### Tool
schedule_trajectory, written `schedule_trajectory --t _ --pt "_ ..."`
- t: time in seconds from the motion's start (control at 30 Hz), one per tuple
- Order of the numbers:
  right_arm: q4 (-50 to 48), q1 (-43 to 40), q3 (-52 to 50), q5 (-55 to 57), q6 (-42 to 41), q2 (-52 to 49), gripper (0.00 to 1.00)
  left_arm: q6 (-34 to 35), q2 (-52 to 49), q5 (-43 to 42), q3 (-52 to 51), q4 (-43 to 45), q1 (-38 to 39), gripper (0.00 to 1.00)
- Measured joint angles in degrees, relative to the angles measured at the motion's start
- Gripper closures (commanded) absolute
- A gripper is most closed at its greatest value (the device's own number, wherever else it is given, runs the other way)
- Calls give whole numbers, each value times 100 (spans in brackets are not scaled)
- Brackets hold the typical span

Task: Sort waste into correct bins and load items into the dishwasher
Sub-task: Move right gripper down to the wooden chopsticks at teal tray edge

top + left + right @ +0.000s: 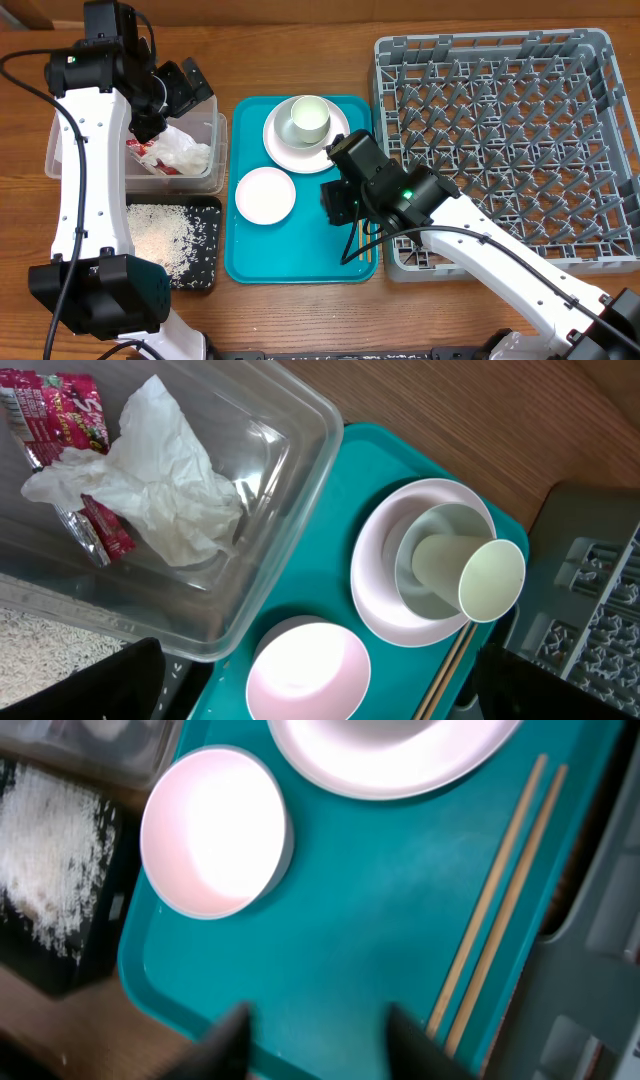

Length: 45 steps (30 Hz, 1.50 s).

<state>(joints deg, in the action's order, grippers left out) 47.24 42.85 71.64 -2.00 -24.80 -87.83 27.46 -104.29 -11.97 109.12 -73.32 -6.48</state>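
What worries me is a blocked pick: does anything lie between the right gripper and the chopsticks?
Nothing visible does. Only bare teal tray separates the right gripper, jaws apart, from the chopsticks lying beside it near the tray's edge. The small bowl sits on the gripper's other side, well clear.

A teal tray lies flat near the middle of a brown wood-grain bench, its long sides running front to back. The tray is rectangular, with rounded corners and a low raised rim. The wrist views show its smooth, glossy floor, with bare bench beyond its edge.
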Motion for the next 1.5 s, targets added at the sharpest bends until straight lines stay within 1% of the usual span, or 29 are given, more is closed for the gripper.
schedule_trajectory --t 0.07,0.23,0.53,0.63,0.7,0.8,1.03,1.1,1.5 --pt "-61 7 2 116 -212 -11 96 0 0 2 0 0 0 0" --pt "-66 83 7 695 -496 -216 96 0 0 2 0 0 0 0" --pt "-74 118 4 1471 -612 -990 95 0 0 2 0 0 0 0" --pt "-61 118 4 1556 -658 -1322 83 0 0 2 0 0 0 0" --pt "-24 118 4 1593 -662 -1515 82 0 0 7 0 0 0 0" --pt "-4 118 4 1609 -667 -1679 75 0 0 15 0 0 0 0" --pt "-20 118 4 1641 -675 -1692 64 0 0 15 0 0 0 0" --pt "-31 118 4 1641 -669 -1692 63 0 0 15 0 0 0 0" --pt "-138 118 -48 1648 -669 -1692 63 0 0 17 0 0 0 0"
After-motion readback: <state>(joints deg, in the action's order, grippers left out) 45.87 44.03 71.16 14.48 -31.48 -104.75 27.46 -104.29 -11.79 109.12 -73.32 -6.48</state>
